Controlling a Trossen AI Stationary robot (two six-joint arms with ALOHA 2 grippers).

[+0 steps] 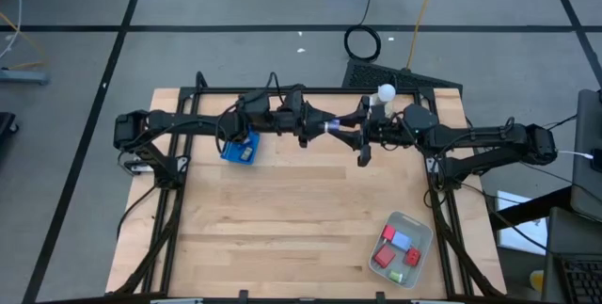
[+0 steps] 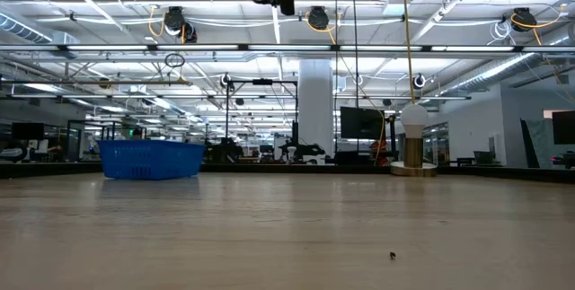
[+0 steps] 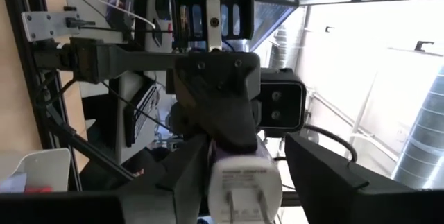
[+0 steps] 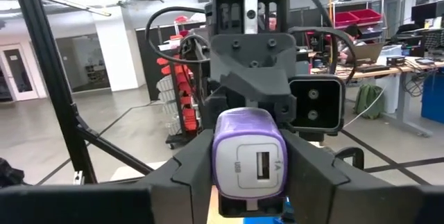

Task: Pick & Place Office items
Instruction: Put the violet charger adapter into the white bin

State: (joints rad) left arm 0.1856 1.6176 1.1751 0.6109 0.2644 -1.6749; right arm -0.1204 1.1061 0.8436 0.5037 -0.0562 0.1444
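A purple-and-white USB charger (image 1: 331, 127) hangs high over the far middle of the table, between my two grippers, which meet there. My right gripper (image 4: 250, 182) comes from the right and is shut on the charger's port end. My left gripper (image 3: 243, 196) comes from the left. Its fingers stand open on either side of the pronged end (image 3: 239, 186), with a gap showing on one side. Other office items, red, blue and green, lie in the translucent tray (image 1: 400, 217) at the near right. My right gripper pinches the charger's two opposite sides (image 4: 223, 161) between its two fingers, at the end with the USB port. The fingers lie about level, coming from the table's right. The charger is lifted clear, lying level, prongs toward the left arm. My left gripper: I cannot tell whether a finger still touches the charger.
A blue basket (image 1: 240, 147) stands at the far left under the left arm. A white knob-topped stand (image 1: 384, 92) stands at the far edge behind the right gripper. The wooden table top (image 1: 282, 219) lies bare in the middle and near left.
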